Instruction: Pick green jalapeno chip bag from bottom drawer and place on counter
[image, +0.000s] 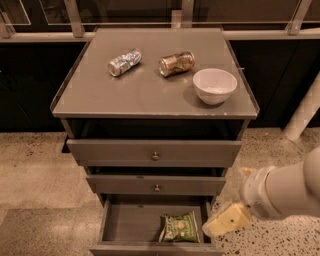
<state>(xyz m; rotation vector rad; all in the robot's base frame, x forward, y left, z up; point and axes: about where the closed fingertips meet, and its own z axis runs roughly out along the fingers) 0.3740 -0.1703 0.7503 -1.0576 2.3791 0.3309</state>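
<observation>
The green jalapeno chip bag (179, 227) lies flat inside the open bottom drawer (130, 220), towards its right front. My gripper (227, 220), a pale yellow tip on a white arm, hangs at the lower right, just outside the drawer's right side. It is beside the bag, a little above it, and apart from it. The counter (145, 92) is the grey top of the cabinet, above the drawers.
On the counter lie a crushed silver can (124, 62), a brownish-gold can (176, 63) and a white bowl (214, 85). Two shallower drawers with knobs (155, 156) sit above the bottom one. A white post (302, 112) leans at the right. Speckled floor surrounds the cabinet.
</observation>
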